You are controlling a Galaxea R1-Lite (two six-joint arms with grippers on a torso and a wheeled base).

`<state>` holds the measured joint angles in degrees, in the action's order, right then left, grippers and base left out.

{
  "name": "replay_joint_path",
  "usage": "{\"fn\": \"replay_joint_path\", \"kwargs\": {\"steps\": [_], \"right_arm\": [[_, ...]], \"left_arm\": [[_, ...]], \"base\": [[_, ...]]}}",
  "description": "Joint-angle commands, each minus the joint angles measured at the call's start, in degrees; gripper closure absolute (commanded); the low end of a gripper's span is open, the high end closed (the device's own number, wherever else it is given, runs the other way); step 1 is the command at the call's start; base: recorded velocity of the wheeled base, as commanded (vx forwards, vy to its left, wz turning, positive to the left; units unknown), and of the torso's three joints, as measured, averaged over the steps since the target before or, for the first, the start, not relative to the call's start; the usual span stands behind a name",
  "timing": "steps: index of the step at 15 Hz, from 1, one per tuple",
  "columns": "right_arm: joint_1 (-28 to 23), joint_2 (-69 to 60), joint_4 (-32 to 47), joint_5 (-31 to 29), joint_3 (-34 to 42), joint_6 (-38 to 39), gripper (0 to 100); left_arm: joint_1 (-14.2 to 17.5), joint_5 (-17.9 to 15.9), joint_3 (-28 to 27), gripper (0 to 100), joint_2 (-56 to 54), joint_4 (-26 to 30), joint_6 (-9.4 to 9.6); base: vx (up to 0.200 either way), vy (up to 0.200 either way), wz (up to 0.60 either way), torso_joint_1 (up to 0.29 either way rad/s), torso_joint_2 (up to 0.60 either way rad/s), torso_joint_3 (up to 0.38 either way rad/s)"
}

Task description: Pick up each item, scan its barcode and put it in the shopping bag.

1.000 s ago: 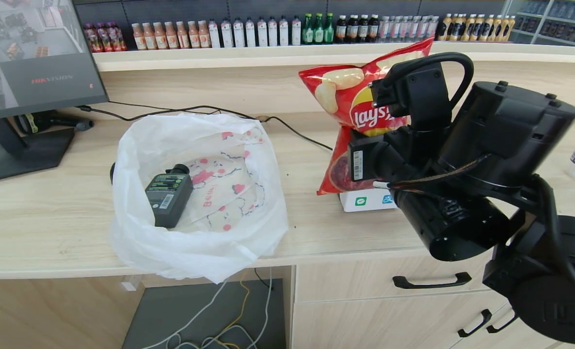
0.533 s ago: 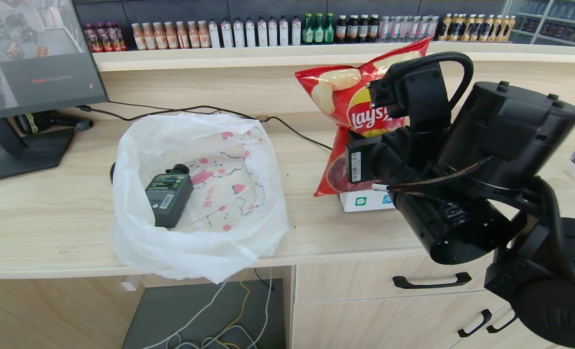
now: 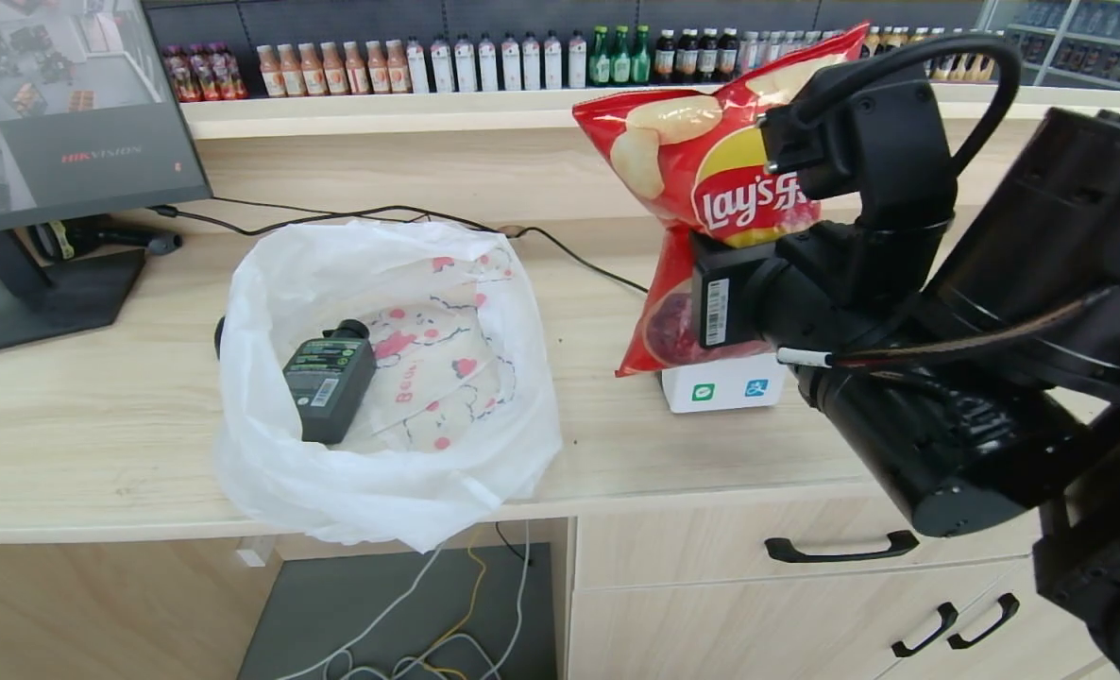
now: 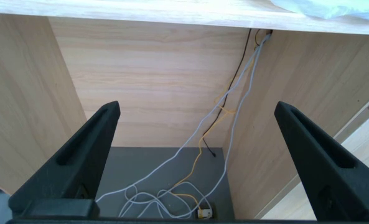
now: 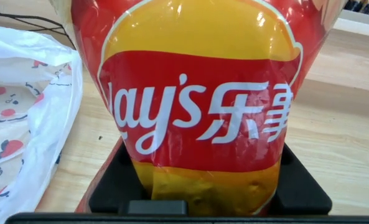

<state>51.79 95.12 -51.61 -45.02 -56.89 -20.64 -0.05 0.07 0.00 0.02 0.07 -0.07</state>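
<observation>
Red crinkly foil chip bag point(image 3: 702, 179) hangs upright above the right half of the pale wooden counter point(image 3: 97, 416), clamped low on its body by the right gripper point(image 5: 206, 186), whose black fingers press in from both sides. Its lower edge sits just over the small white box scanner point(image 3: 725, 389) near the counter's front edge, which is probably why it is held there: the pack's printed face is being shown to the reader before bagging.

The white plastic shopping bag point(image 3: 381, 491) slumps open at the front edge, left of the scanner, its mouth wide to receive things. A dark green bottle point(image 3: 327, 378) already lies inside, so judging by that, one item is done and the chips are mid-scan.

The left gripper point(image 4: 200, 162) hangs below the counter with its fingers spread wide, holding nothing, out of the way.

Against half a second ago, the right arm has lifted and drawn nearer the head camera; the chip bag's top now rises past the back shelf's edge, while its lower corner remains over the scanner. Shopping bag and bottle are unmoved.
</observation>
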Motion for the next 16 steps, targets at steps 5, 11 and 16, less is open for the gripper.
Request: {"fn": "replay_joint_path", "kwargs": {"steps": [5,11,16], "right_arm": [[0.51,-5.30,-6.66,0.81,6.36,0.16,100],[1.83,-8.73,-14.83,11.80,16.20,5.70,100],[-0.55,-0.11,-38.39,25.16,24.37,7.81,100]], "left_arm": [[-0.04,0.01,0.00,0,-0.02,0.01,-0.01],[0.05,0.01,0.00,0,-0.02,0.01,-0.01],[-0.04,0.01,0.00,0,-0.02,0.01,0.25]], "base": [[0.000,0.000,0.00,0.000,0.00,0.000],[0.000,0.000,0.00,0.000,0.00,0.000],[0.000,0.000,0.00,0.000,0.00,0.000]]}}
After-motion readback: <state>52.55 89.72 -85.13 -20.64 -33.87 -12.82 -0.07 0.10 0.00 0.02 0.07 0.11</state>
